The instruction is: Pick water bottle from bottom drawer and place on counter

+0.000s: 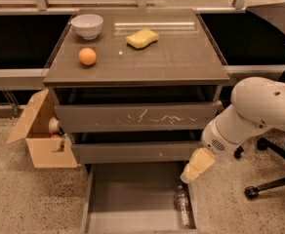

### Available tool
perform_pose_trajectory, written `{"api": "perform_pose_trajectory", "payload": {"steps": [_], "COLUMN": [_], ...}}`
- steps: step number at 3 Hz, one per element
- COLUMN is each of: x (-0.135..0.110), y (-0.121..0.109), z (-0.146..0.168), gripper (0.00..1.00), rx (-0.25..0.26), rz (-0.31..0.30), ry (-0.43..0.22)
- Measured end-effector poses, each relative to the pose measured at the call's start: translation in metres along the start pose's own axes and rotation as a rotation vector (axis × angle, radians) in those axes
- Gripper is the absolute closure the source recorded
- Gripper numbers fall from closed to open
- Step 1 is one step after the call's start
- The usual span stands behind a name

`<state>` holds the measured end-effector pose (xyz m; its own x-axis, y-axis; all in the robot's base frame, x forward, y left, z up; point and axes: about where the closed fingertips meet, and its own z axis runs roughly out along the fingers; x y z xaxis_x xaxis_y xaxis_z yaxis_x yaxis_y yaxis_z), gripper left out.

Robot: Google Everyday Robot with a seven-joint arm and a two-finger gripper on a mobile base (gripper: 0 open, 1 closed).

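The water bottle is small, clear and crinkled. It lies along the right wall of the open bottom drawer, cap toward the cabinet. My gripper hangs on the white arm just above and slightly right of the bottle, over the drawer's right rear corner, not touching it. The counter is the glossy grey-brown top of the cabinet.
On the counter stand a white bowl, an orange and a yellow sponge. An open cardboard box sits on the floor left of the cabinet. An office chair base is on the right.
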<state>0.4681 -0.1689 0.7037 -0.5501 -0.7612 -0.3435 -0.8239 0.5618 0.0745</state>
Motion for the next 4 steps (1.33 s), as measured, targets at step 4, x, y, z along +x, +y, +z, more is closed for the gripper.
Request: {"api": "perform_pose_trajectory", "payload": {"steps": [4], "x": [0.038], "y": [-0.029], "z": [0.124], "gripper": [0.0], "rx": [0.01], "rz": [0.378], "ry": [0.066]}}
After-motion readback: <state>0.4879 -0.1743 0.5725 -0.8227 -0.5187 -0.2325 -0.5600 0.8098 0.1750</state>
